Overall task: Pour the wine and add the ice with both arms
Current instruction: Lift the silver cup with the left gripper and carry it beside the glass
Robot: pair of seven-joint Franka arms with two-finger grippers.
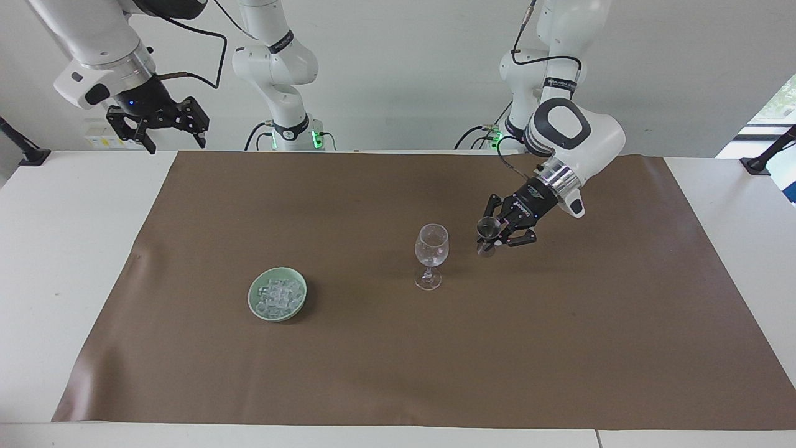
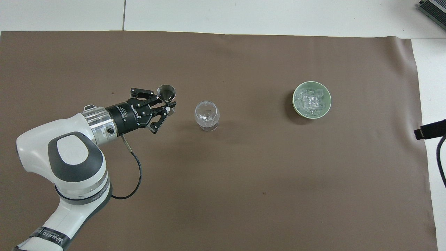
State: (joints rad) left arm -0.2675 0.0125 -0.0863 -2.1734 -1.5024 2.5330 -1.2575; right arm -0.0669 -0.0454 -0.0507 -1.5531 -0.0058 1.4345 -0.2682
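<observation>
- Your left gripper [image 1: 491,239] is up in the air over the brown mat [image 1: 398,373], just beside the wine glass [image 1: 431,249] on the side toward the left arm's end of the table [image 1: 62,280], not touching it
- Its fingertips are pinched tight on a small metal measuring cup [image 2: 166,92], gripped at the narrow waist; the cup stands close to upright with its open mouth facing up
- You cannot make out any wine in the cup or in the glass from these views
- The wine glass stands upright on its foot about midway along the mat and roughly midway between the mat's robot-side edge and its outer edge
- The green bowl [image 1: 277,294] sits on the mat toward the right arm's end of the table, a little farther from the robots than the glass and well apart from it
- The ice [image 2: 311,101] is heaped inside that bowl, clear cubes filling most of it
- Your right gripper [image 1: 158,124] waits high over the table at the right arm's end, well out from the robot-side edge and off the mat, with its fingers spread wide and nothing between them
- In the overhead view only a dark tip [image 2: 430,129] of that arm shows, at the edge of the picture past the mat's end
</observation>
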